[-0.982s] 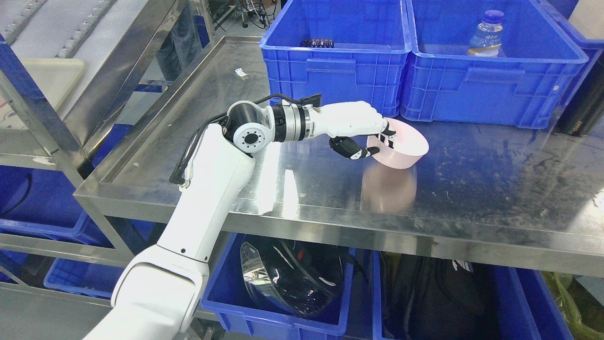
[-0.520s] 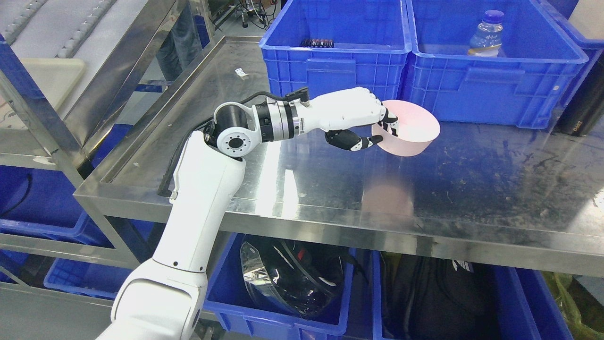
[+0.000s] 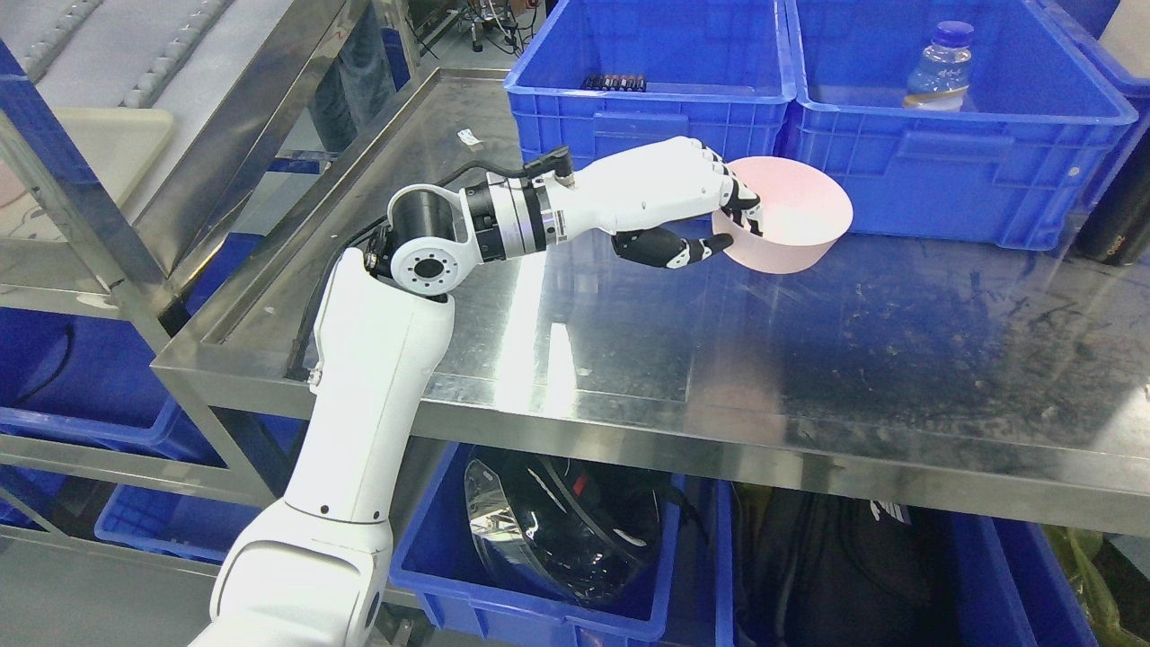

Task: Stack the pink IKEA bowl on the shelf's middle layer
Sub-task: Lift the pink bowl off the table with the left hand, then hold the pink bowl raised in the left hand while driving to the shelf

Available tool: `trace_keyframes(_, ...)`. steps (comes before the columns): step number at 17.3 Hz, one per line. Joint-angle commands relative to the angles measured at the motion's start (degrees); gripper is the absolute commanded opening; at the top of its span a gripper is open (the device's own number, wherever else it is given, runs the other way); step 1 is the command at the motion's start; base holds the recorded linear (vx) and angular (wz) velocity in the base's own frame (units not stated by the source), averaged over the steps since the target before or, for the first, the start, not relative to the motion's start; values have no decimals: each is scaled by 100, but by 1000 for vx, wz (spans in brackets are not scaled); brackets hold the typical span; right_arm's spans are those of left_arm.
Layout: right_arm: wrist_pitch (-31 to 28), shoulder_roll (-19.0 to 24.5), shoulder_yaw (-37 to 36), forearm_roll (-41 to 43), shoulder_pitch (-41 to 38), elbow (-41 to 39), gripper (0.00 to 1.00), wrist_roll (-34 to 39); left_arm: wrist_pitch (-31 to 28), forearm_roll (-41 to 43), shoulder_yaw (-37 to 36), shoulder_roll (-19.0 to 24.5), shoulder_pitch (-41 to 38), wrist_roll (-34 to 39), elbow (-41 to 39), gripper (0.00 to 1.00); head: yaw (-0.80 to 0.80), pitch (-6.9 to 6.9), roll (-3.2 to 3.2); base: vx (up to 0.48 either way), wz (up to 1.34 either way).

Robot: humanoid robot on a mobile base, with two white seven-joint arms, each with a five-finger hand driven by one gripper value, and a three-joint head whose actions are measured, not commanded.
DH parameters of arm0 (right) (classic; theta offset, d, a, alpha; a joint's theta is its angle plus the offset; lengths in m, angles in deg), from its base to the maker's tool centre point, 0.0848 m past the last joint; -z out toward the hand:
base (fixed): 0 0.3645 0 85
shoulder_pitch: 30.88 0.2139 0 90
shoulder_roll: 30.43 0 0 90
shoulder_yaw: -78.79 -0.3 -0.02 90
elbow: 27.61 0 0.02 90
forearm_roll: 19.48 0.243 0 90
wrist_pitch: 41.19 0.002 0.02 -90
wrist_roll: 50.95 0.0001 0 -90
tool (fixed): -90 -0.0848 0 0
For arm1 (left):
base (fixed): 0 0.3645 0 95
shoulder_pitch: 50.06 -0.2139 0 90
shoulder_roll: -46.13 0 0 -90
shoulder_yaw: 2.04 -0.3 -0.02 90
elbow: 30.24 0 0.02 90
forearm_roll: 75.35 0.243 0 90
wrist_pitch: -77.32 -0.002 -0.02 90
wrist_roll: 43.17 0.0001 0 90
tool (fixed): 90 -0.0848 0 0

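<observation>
Left robot hand (image 3: pixel 719 225) clamped on pink bowl (image 3: pixel 791 225) rim, held clear above worktop (image 3: pixel 809 359). Advisable: kept level, no target bowl seen for stacking.

Head camera looks down, close, onto steel shelf (image 3: pixel 809 359).

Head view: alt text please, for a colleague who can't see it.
The left robot hand holds a pink bowl by its rim, above a steel shelf and in front of two blue crates, one holding a bottle.
</observation>
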Motion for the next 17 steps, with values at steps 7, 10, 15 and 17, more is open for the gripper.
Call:
trace_keyframes(7, 3, -100, 0, 0, -27, -100, 100, -2, 1, -34, 71, 100, -40, -1, -305, 2, 0, 0, 0, -9, 300)
trace_keyframes(10, 3, -100, 0, 0, -27, -100, 100, -2, 1, -34, 54, 100, -40, -1, -305, 2, 0, 0, 0, -33, 864)
trace_keyframes(15, 3, -100, 0, 0, -27, -100, 100, -2, 10, -34, 1, 100, -40, -10, -305, 3, 0, 0, 0, -27, 1297)
trace_keyframes(17, 3, -100, 0, 0, -27, -100, 100, -2, 36, -34, 1, 100, -40, -10, -305, 3, 0, 2, 0, -16, 1433)
